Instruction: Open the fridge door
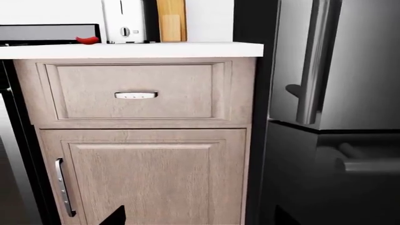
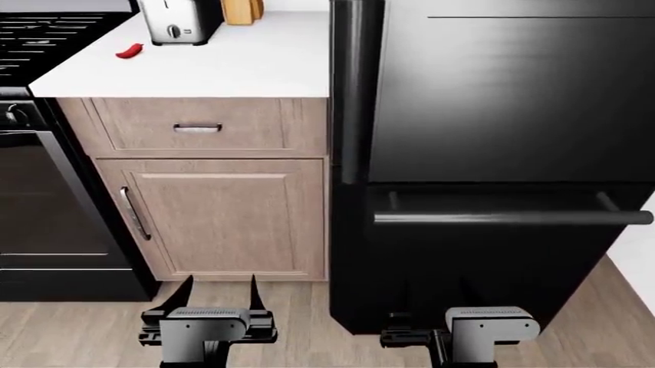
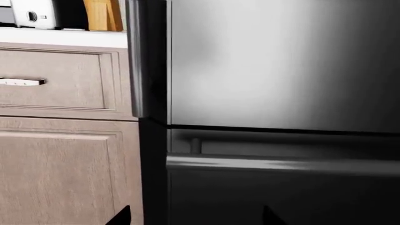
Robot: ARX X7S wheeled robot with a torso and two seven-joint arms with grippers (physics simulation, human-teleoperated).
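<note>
- the fridge door (image 2: pixel 511 92) stands shut, up and ahead of the right tool (image 2: pixel 430 337), which hangs low near the floor, well apart from it.
- left tool (image 2: pixel 220 295) has its fingers spread wide and empty, facing the wood cabinet door (image 2: pixel 225 218); whether the right tool is spread or closed, i cannot tell.
- the door is likely heavy, rigid and glossy, so the flat panel would slip; the vertical bar handle (image 2: pixel 353 92) on its edge nearest the cabinet is the place to grip.
- left wrist view shows the handle's lower end (image 1: pixel 309 112) standing off the panel; head view hides that gap.
- right wrist view shows the lower drawer handle (image 3: pixel 281 164) close up.
</note>
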